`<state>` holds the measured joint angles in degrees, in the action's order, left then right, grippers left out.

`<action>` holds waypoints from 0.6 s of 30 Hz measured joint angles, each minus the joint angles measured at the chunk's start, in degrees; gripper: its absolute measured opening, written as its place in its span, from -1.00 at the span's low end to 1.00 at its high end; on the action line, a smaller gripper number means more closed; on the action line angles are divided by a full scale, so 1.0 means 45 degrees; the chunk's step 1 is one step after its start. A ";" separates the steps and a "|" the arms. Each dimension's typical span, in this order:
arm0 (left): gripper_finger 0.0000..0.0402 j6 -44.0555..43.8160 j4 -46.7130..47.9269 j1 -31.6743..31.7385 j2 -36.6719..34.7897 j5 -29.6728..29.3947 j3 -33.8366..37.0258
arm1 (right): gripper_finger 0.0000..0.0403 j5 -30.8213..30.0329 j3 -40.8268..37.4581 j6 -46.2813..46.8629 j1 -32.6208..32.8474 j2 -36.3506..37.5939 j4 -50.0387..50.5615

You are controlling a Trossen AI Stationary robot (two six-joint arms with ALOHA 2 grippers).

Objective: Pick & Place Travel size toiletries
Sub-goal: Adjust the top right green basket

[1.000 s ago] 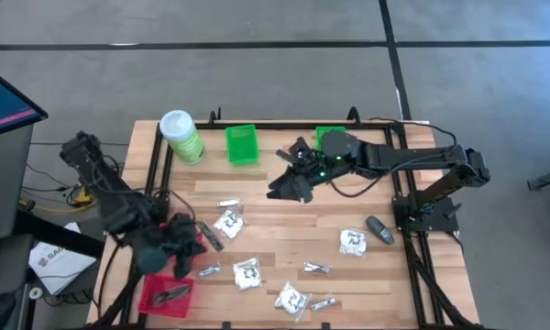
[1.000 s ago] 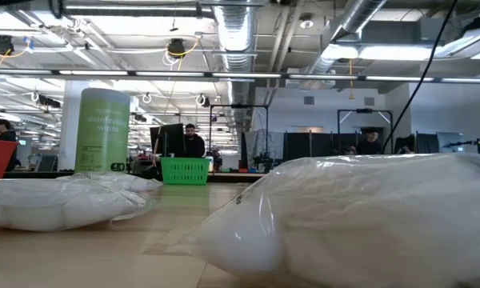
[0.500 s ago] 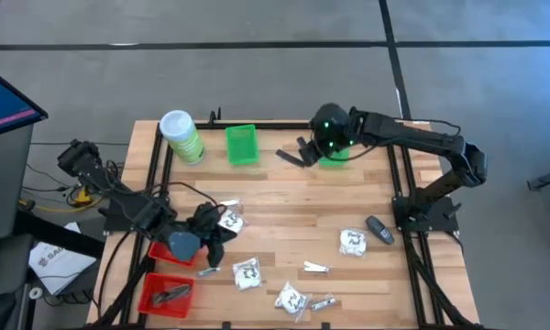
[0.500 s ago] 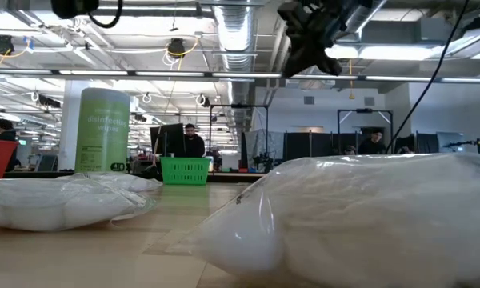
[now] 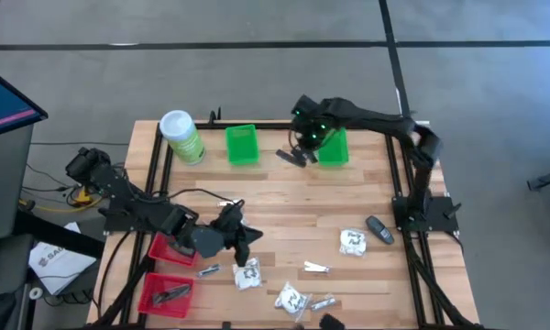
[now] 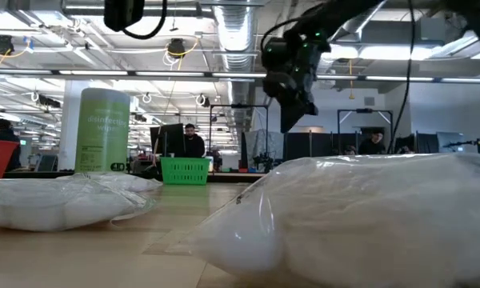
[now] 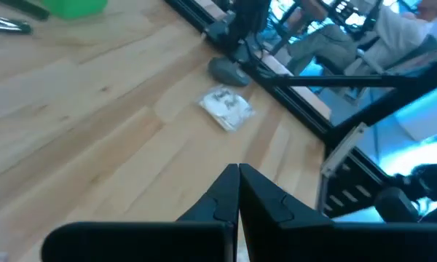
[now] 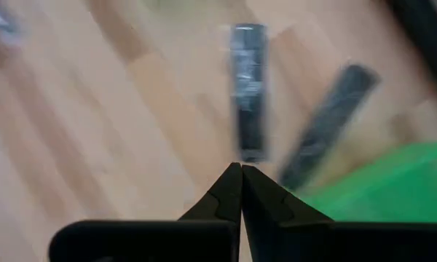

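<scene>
White crinkly packets [image 5: 247,273] [image 5: 291,298] [image 5: 352,241], slim silvery sachets [image 5: 316,268] [image 5: 323,302] and a dark oval piece [image 5: 379,229] lie flat on the wooden table. My left gripper [image 5: 246,238] is shut and empty above the table's near left middle; its wrist view [image 7: 238,169] shows a packet [image 7: 228,108] and the oval piece [image 7: 229,70] farther off. My right gripper [image 5: 301,139] is shut and empty, raised by the right green basket [image 5: 335,148]. Below it lie a silvery sachet [image 8: 247,87] and a dark stick [image 8: 324,124].
A light-green canister [image 5: 181,136] and a second green basket [image 5: 241,144] stand at the far edge. Two red baskets [image 5: 170,249] [image 5: 165,293] sit at the near left, one holding a dark item. A black frame edges the table. Bare wood lies in the middle.
My right gripper has gone from the table's middle toward the far edge, to beside the right green basket, and has turned about. My left gripper has gone from over the red baskets toward the table's right.
</scene>
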<state>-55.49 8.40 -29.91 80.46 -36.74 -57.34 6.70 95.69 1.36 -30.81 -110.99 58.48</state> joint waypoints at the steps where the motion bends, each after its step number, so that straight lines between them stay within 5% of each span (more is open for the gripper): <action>1: -0.99 -0.0010 0.0012 0.0004 0.0052 -0.0168 0.0000 | -1.00 -0.0407 0.0534 -0.0455 -0.0087 -0.0419 0.0290; 11: -0.99 -0.0392 -0.0372 -0.0093 0.0062 -0.0927 0.0000 | -1.00 -0.1643 0.3409 -0.2540 -0.0495 -0.3955 0.2377; 18: -0.99 -0.0388 -0.0427 -0.0194 0.0060 -0.0947 0.0000 | -1.00 -0.1784 0.3722 -0.2403 -0.0612 -0.4395 0.2508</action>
<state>-57.24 6.48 -30.79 80.73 -41.00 -57.34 -1.33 112.44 -9.45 -33.57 -130.76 69.77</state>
